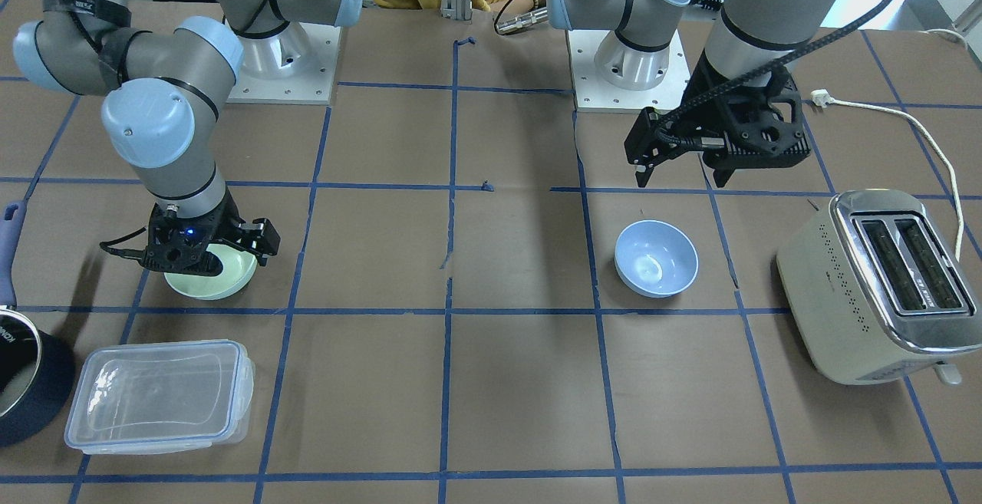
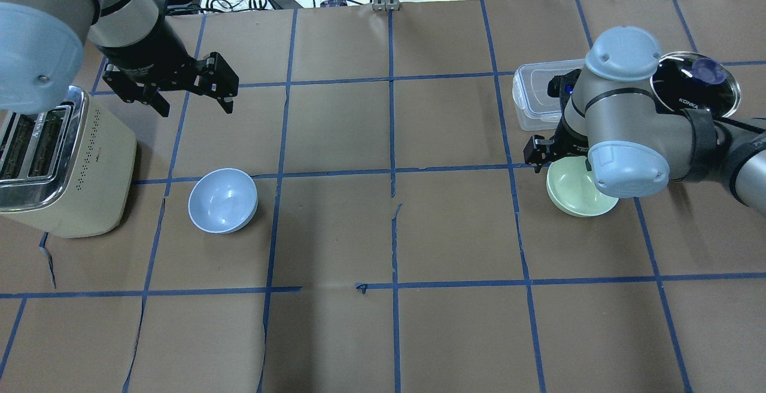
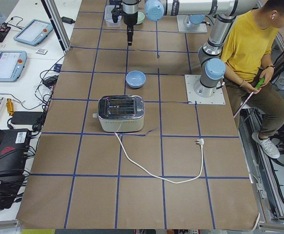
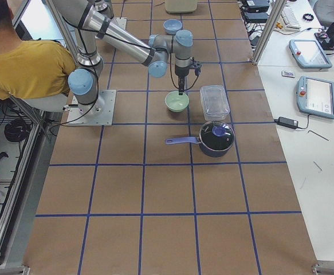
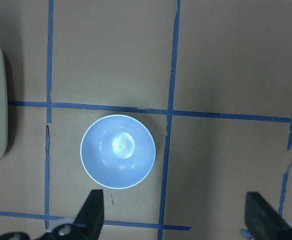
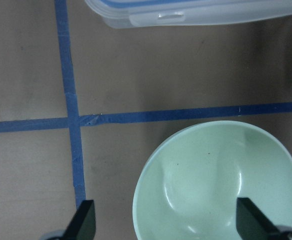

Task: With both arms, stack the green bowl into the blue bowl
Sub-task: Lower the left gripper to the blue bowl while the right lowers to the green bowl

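Not stacked yet, not even lifted. For the right jaws: spread apart, low over the green bowl (image 6: 216,185), straddling its rim, clamped on nothing. For the left jaws: apart too, high above the bench (image 2: 455,231), with the blue bowl (image 5: 118,151) below and just ahead. Left to do, by the look of it: clamp, lift, carry across, nest.

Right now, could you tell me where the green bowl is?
In the overhead view the green bowl sits at the right of the table, beneath the open right gripper, with the clear container just beyond it.
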